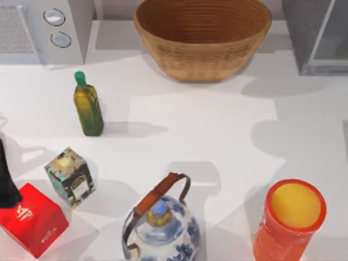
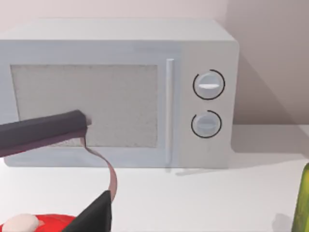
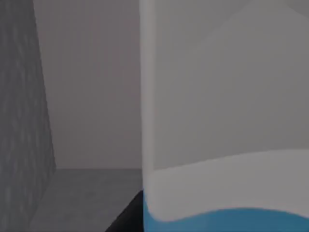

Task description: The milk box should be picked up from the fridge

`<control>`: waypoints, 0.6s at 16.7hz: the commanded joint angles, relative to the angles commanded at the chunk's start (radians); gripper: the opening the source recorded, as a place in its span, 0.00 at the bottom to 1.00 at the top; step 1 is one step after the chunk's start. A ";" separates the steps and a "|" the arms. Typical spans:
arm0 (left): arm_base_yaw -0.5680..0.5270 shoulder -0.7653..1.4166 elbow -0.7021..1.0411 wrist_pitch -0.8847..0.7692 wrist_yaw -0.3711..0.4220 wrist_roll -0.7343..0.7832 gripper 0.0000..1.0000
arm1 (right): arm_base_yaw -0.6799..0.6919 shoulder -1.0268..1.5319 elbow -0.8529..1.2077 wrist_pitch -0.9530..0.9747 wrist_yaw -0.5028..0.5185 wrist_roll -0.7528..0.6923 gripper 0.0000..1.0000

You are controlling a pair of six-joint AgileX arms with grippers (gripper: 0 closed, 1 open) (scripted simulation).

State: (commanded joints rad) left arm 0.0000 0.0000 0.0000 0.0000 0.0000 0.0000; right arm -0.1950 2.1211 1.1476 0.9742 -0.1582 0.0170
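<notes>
Right gripper state unclear, milk box point(image 3: 222, 121) upright close ahead, inside fridge point(image 3: 21, 121).

Milk box point(image 3: 222, 121) (white over blue) inside grey fridge point(image 3: 21, 121).

The milk box point(image 3: 227, 121) looks like smooth matt card, the fridge point(image 3: 21, 125) wall speckled and stone-like, the basket point(image 1: 202, 38) coarse woven wicker, the teapot point(image 1: 163, 231) glossy glazed porcelain, and the bench point(image 1: 217, 130) plain matt white.
</notes>
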 joint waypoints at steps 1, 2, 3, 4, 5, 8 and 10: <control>0.000 0.000 0.000 0.000 0.000 0.000 1.00 | 0.000 -0.019 0.005 -0.023 0.000 0.000 0.00; 0.000 0.000 0.000 0.000 0.000 0.000 1.00 | 0.000 -0.031 0.008 -0.037 0.000 0.000 0.00; 0.000 0.000 0.000 0.000 0.000 0.000 1.00 | 0.000 -0.034 0.009 -0.039 0.000 0.000 0.00; 0.000 0.000 0.000 0.000 0.000 0.000 1.00 | 0.000 -0.034 0.009 -0.039 0.000 0.000 0.00; 0.000 0.000 0.000 0.000 0.000 0.000 1.00 | 0.000 -0.034 0.009 -0.039 0.000 0.000 0.00; 0.000 0.000 0.000 0.000 0.000 0.000 1.00 | -0.002 -0.039 -0.008 -0.030 -0.003 0.002 0.00; 0.000 0.000 0.000 0.000 0.000 0.000 1.00 | -0.009 -0.074 -0.055 -0.012 -0.010 0.002 0.00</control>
State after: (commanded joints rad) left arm 0.0000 0.0000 0.0000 0.0000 0.0000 0.0000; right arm -0.2039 2.0468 1.0925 0.9624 -0.1684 0.0186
